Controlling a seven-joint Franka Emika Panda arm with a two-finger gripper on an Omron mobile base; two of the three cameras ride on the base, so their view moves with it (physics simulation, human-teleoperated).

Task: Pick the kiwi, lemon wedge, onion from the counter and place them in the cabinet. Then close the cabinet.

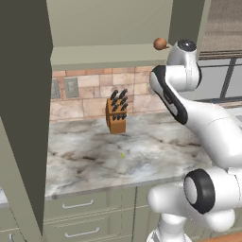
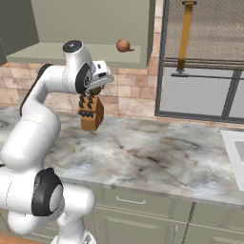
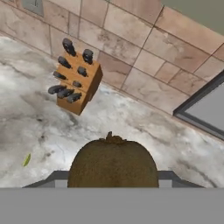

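Note:
A brown fuzzy kiwi (image 3: 113, 162) sits close to the hand camera, and my gripper (image 2: 96, 88) is shut on it, raised over the counter (image 2: 157, 152) just below the open cabinet (image 2: 95, 53). The kiwi hides the fingertips. The orange-brown onion (image 1: 160, 44) rests on the cabinet's bottom shelf near its right end; it is the same onion (image 2: 124, 45) in the right base view. The tiny yellow-green lemon wedge (image 1: 122, 154) lies alone on the marbled counter (image 1: 90, 160), and it appears as the lemon wedge (image 3: 27, 159) left of the kiwi and as the lemon wedge (image 2: 73, 149) beside my arm.
A wooden knife block (image 1: 117, 113) stands against the tiled back wall, below and behind the hand. The open cabinet door (image 1: 23, 118) hangs at the left. A dark-framed window (image 2: 205, 90) and a sink edge (image 2: 236, 147) lie to the right. Drawers (image 1: 78, 204) run under the counter.

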